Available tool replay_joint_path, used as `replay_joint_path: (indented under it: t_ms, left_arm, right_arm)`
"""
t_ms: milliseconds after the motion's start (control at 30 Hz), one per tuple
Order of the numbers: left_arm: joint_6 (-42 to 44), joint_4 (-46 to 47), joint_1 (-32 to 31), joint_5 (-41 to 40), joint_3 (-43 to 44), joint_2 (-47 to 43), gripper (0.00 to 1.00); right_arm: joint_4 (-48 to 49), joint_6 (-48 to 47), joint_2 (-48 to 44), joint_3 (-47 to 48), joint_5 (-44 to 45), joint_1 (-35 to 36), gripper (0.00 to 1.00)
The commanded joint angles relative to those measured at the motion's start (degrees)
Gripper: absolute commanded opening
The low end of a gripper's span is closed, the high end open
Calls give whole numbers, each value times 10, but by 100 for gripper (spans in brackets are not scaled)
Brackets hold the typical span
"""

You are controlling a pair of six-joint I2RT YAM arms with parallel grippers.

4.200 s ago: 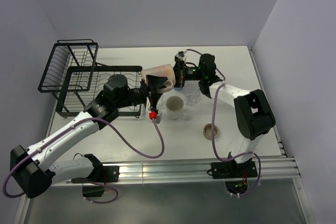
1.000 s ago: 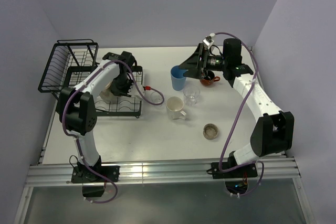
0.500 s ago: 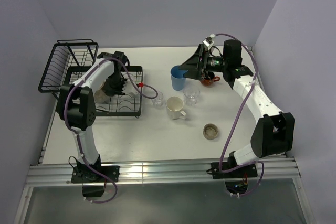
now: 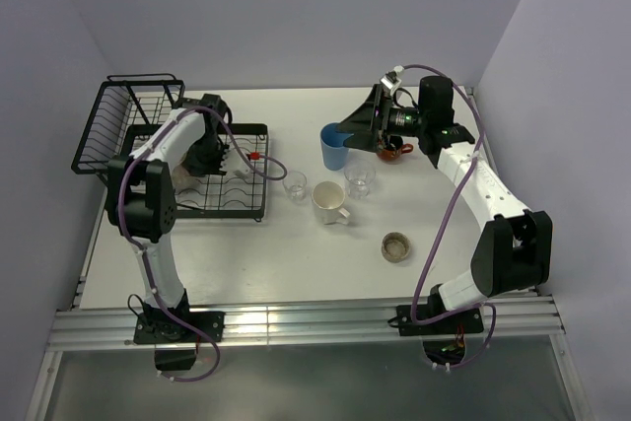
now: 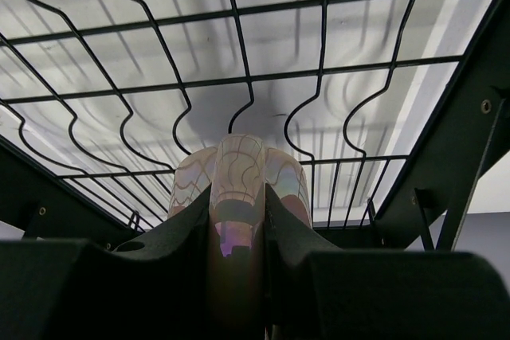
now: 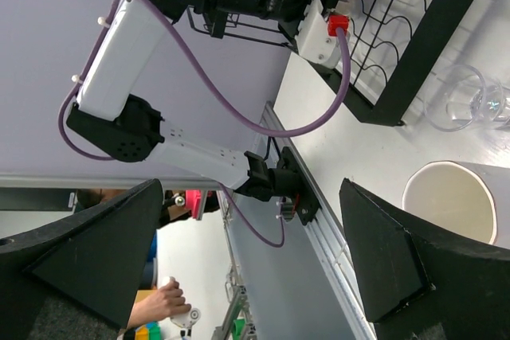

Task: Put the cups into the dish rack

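Shifted left, pinkish mug [image 5: 239, 169] sits half-hidden in left pincer [image 5: 237, 228].

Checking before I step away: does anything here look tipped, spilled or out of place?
Nothing stands out. The blue tumbler, cream mug, two clear glasses and low brownish cup stand upright on the table, nothing spilled. The left tool holds the pinkish mug by its handle at the dish rack. The dark cup is mostly hidden.

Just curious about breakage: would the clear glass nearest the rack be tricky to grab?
Probably slippery: the clear glass looks smooth and glossy. Likely fragile if knocked, being transparent glass. Upright and squat, it should slide rather than tip.
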Motion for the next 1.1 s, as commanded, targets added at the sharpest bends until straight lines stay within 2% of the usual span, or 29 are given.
replay_joint_path:
  t_ms: [0,467,700,1067]
  left_arm:
    - [20,-2,10,-42,0,-6,0]
    - [-5,-1,15,-58,-24,-13,0]
    - [27,-31,15,-50,72,30,0]
    - [68,-21,21,-66,150,96,0]
  right_arm:
    - [29,3,-23,-6,-12,1,100]
    - [47,18,-22,-16,-18,1,100]
    - [46,14,-23,-17,-19,1,100]
    - [46,10,-16,-21,-26,0,100]
